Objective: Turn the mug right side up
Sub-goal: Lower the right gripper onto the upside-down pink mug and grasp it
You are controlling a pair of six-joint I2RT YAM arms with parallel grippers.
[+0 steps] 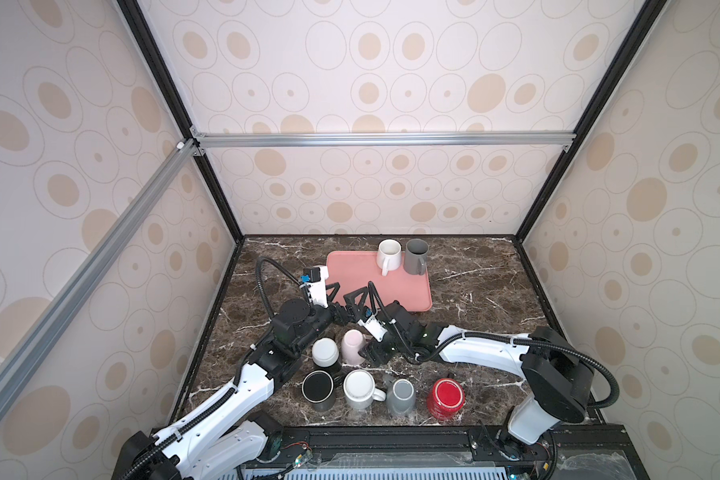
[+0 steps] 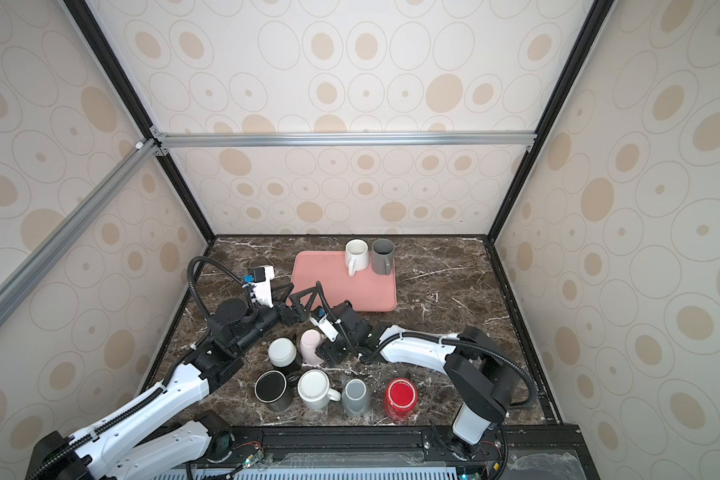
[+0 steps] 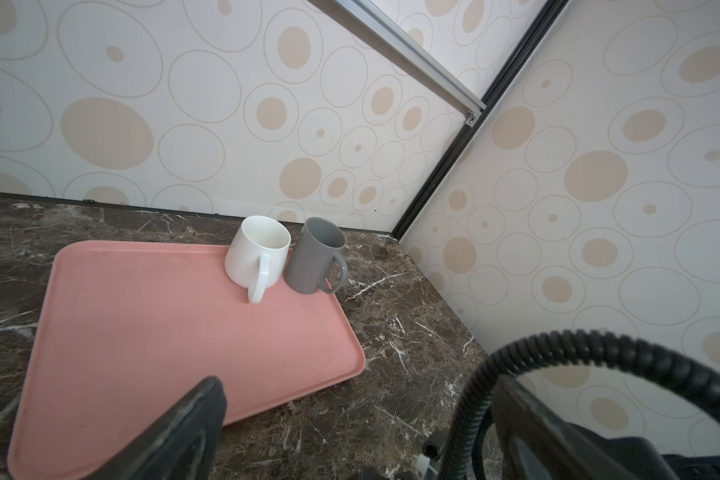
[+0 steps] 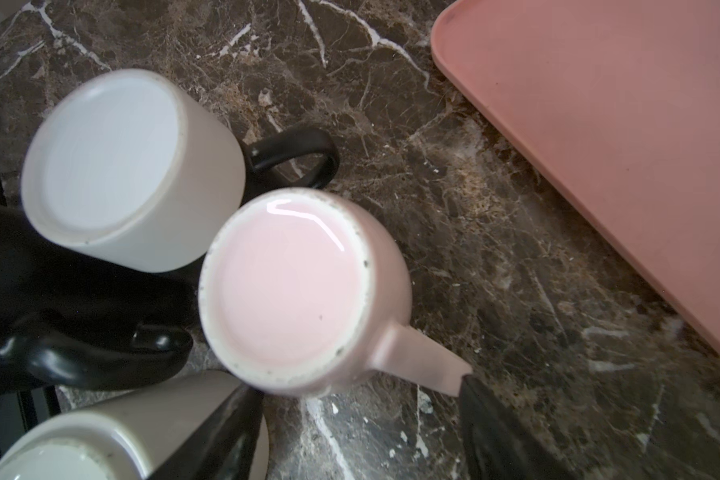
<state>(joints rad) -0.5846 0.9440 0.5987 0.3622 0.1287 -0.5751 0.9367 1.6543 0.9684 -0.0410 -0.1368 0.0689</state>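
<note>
Crowding the near half of the table [image 1: 474, 291], six upturned mugs are leaving little room. The pink mug [image 4: 283, 286] is standing near the middle of the table, in the far row of that cluster. It is almost touching a white mug with a black handle [image 4: 113, 166] on its left. A black mug [image 1: 317, 385] and a white mug [image 1: 358, 386] are sitting just near of the pair. Bare marble is lying open on the pink mug's far and right sides, up to the near edge of the tray [image 1: 400, 286].

The right gripper [image 4: 358, 388] is reaching in low from the right, jaws spread wide and clamping nothing. One finger [image 4: 495, 415] is meeting the tip of the handle. The other is sitting by the near white mug; whether it is touching, I cannot tell. The left gripper [image 1: 346, 293] is hovering above the tray's near-left part, spread fully and carrying nothing.

The pink mug is resting upside down, its glossy pale base facing up inside a speckled, unglazed ring. Its straight handle is pointing right, toward the right gripper.
</note>
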